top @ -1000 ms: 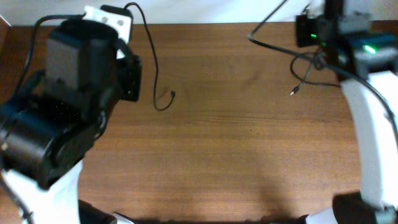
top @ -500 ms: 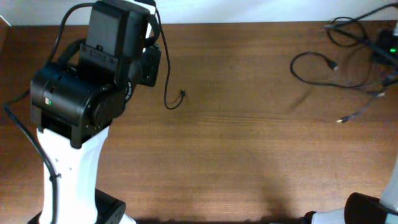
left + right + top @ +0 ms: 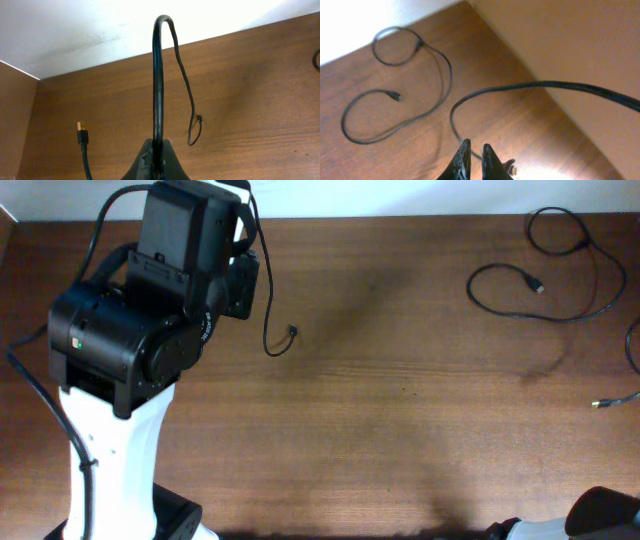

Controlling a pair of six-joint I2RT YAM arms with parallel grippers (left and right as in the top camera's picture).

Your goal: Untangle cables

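While both claws are clamped on cord, I'd call the untangling mostly done. Nowhere on the bench (image 3: 400, 440) do I see a knot or bundle; the cables lie as separate strands, well apart.

Left side: the left claw (image 3: 156, 152) is closed on one cable (image 3: 158, 75), which arches up out of the jaws and drops as a thin tail to the bench, its plug (image 3: 292, 331) lying free just beside the arm. Another cord with a gold plug (image 3: 82, 135) lies to the left of that claw, apart from the held one. I cannot tell where its other end goes.

Right side: a looped cable (image 3: 534, 282) lies slack in the far right corner, touching nothing on the left. From the wrist view its loops seem to cross one another near the bench edge, so I judge a little sorting remains there. The right claw (image 3: 474, 150) is shut to a slit on a strand (image 3: 520, 87) that sweeps in from the right and curls down into the jaws. A gold-tipped end (image 3: 600, 404) lies at the right edge; it may belong to that strand.

What's left, as I read it: lay both held cords flat, apart, and open out the corner loops.
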